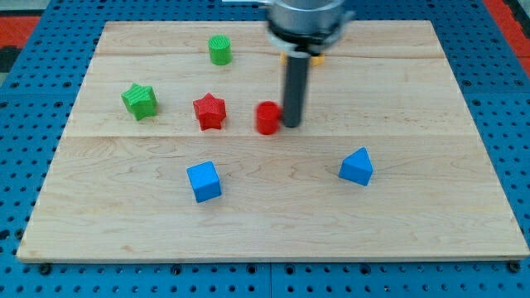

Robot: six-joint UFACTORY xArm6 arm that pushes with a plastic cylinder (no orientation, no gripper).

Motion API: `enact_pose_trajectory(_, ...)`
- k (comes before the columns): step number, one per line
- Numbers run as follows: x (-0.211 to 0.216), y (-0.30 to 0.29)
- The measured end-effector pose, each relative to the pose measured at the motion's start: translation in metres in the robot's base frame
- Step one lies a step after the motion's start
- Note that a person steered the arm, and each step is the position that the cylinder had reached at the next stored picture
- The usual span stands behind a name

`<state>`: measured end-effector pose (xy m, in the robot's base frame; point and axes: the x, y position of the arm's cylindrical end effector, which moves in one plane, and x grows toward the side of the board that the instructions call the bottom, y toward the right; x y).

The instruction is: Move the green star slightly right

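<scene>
Wooden board (464, 199), pale and made of joined planks, lies on a blue perforated surface (33, 25) and fills most of the camera view. From the view's top comes the arm, a grey round body (306, 16) with a straight dark rod (295, 87) going down. My tip (293, 125) touches the board near the middle, just beside the red cylinder (267, 118), on its right side in the view. If the tip really touches this red block or only stands very close, I cannot tell. The rod has nothing that opens or closes, so its end is only a plain point and it holds nothing.

At the view's left stands the green star (139, 100), near the left edge of the board. It is well apart from the tip. Between the green star and the red cylinder is the red star (209, 112), so the three make almost one row across the board. Nearer to the view's top stands the green cylinder (219, 50), to the upper right of the green star. Behind the rod a small orange block (316, 59) shows; its shape is mostly hidden.

Toward the view's bottom lies the blue cube (204, 181), below the red star. On the view's right is another blue block (357, 166) with a pointed top, like a wedge.
</scene>
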<state>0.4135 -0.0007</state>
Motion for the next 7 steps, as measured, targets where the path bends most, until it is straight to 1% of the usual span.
enact_pose_trajectory(1,-0.008,0.0)
enact_pose_trajectory(2,0.053,0.017)
enact_pose_trajectory(3,0.068,-0.092)
enact_pose_trajectory(4,0.036,-0.176)
enact_pose_trajectory(5,0.0,-0.175)
enact_pose_trajectory(7,0.006,-0.178)
